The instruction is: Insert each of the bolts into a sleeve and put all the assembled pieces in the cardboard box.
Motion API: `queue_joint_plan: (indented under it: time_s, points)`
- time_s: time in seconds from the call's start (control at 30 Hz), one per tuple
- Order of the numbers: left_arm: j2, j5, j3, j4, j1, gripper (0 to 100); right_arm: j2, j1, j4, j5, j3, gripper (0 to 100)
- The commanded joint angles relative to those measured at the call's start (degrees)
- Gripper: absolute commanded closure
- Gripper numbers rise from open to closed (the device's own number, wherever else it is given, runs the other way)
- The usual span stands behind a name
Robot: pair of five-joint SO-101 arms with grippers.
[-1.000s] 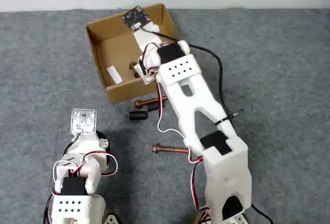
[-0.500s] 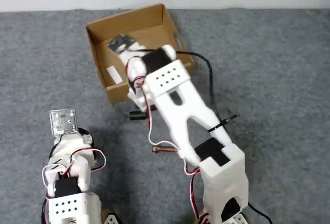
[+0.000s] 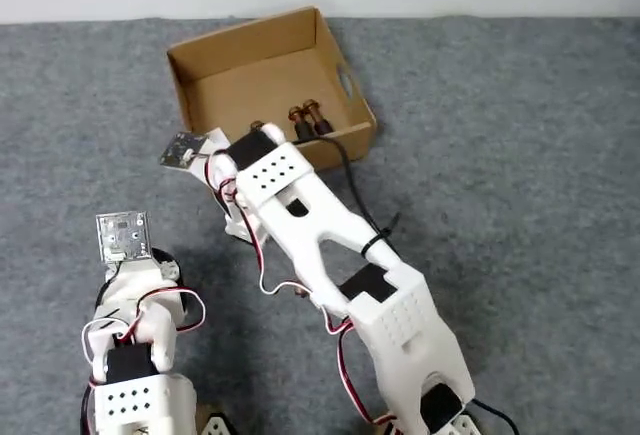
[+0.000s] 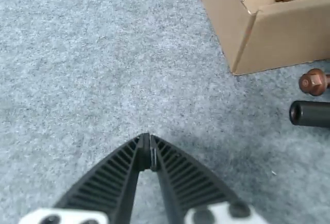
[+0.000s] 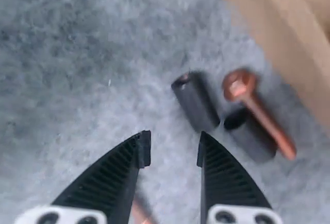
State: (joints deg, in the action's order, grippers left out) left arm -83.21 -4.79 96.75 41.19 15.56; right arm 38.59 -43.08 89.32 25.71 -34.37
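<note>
The right arm (image 3: 330,245) lies across the carpet (image 3: 520,155), hiding the loose parts at the front of the cardboard box (image 3: 250,75); the right gripper (image 5: 172,149) is parted and empty, near a blurred sleeve (image 5: 195,100) and bolt (image 5: 258,113); the left gripper (image 4: 149,149) is closed on nothing; a second ago the right arm was over the box, and it has since swung out, baring the assembled pieces (image 3: 305,120) inside.

The high camera looks steeply down over the grey carpeted table (image 3: 520,155) from well above. Both wrist cameras sit close to it; all three views share the brown cardboard box (image 3: 250,50).
</note>
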Motion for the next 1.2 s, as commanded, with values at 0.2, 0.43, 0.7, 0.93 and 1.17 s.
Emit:
queue_joint_plan:
  time_s: [0.2,0.43,0.7,0.93,1.17]
  points:
    - [-0.4,0.4,-0.2,-1.2,0.1,100,4.7,0.0,-5.3,1.5,-1.1,85.4]
    - [-0.4,0.4,-0.2,-1.2,0.1,100,9.8,0.7,-5.7,1.4,-1.1,87.2]
    - [-0.4,0.4,-0.2,-1.2,0.0,100,11.0,1.3,-5.1,1.3,-1.1,98.5]
    - [-0.4,0.4,-0.2,-1.2,0.0,100,3.7,1.3,-1.0,1.1,-1.1,99.0]
    - [-0.4,0.4,-0.2,-1.2,0.0,100,-7.0,3.3,5.5,-8.3,-1.1,99.0]
